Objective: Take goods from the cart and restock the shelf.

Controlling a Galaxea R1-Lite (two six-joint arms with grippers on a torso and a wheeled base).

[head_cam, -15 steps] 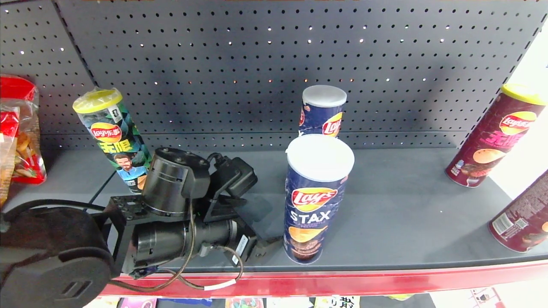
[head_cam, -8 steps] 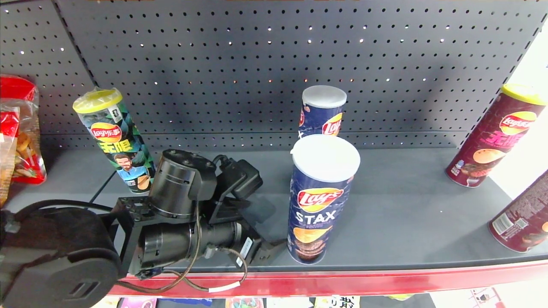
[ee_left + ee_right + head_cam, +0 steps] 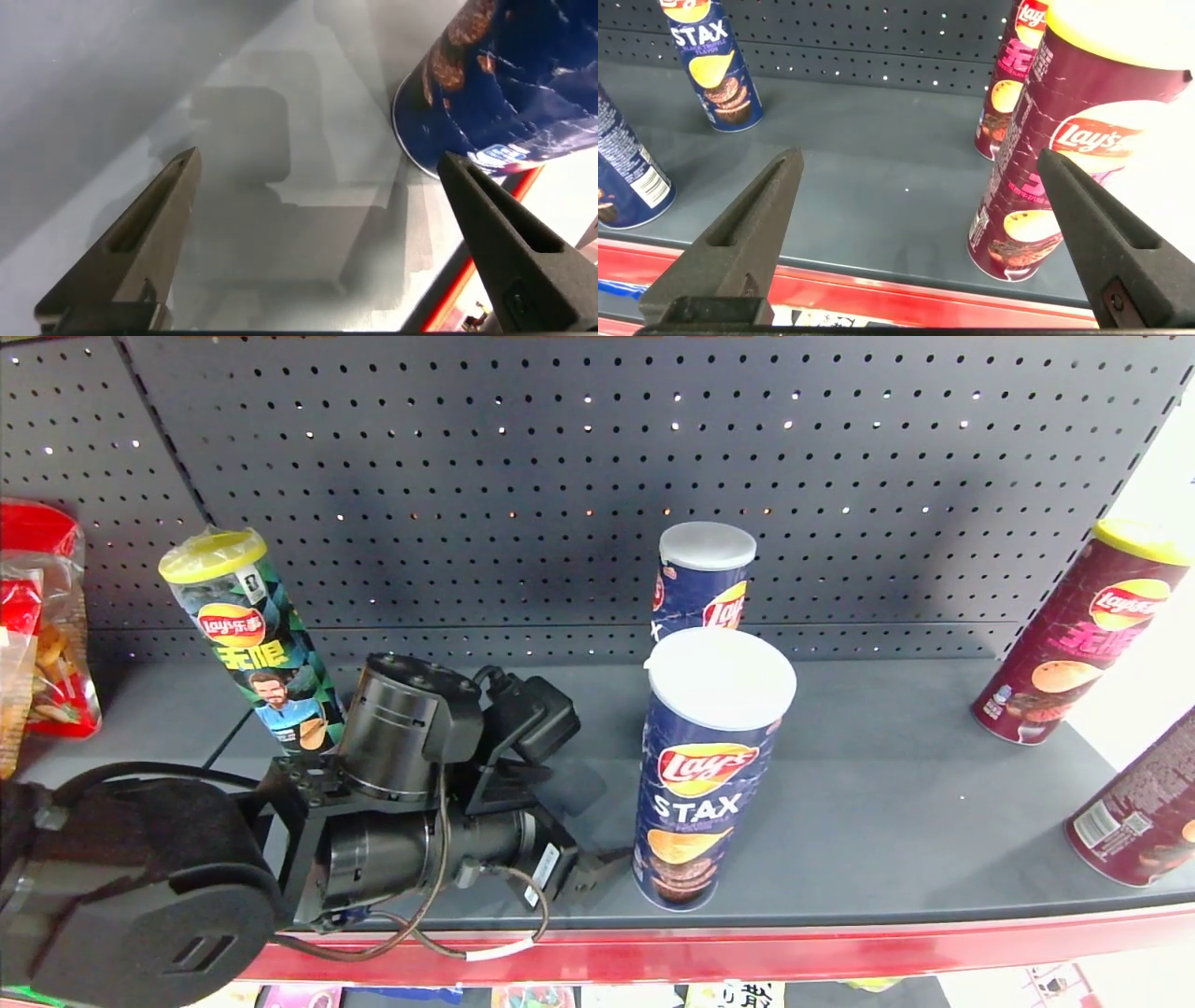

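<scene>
The left gripper (image 3: 320, 159) gapes wide and empty just beside the front blue chips can (image 3: 709, 775), upright near the front edge of the shelf (image 3: 887, 803). The right gripper (image 3: 920, 157), equally wide and empty, faces a maroon chips can (image 3: 1064, 168)

The head camera looked forward and down on the shelf (image 3: 887, 803) from in front, the left wrist camera sat close by the front can (image 3: 709, 765), and the right wrist camera faced the shelf from farther right, all sharing that can.
</scene>
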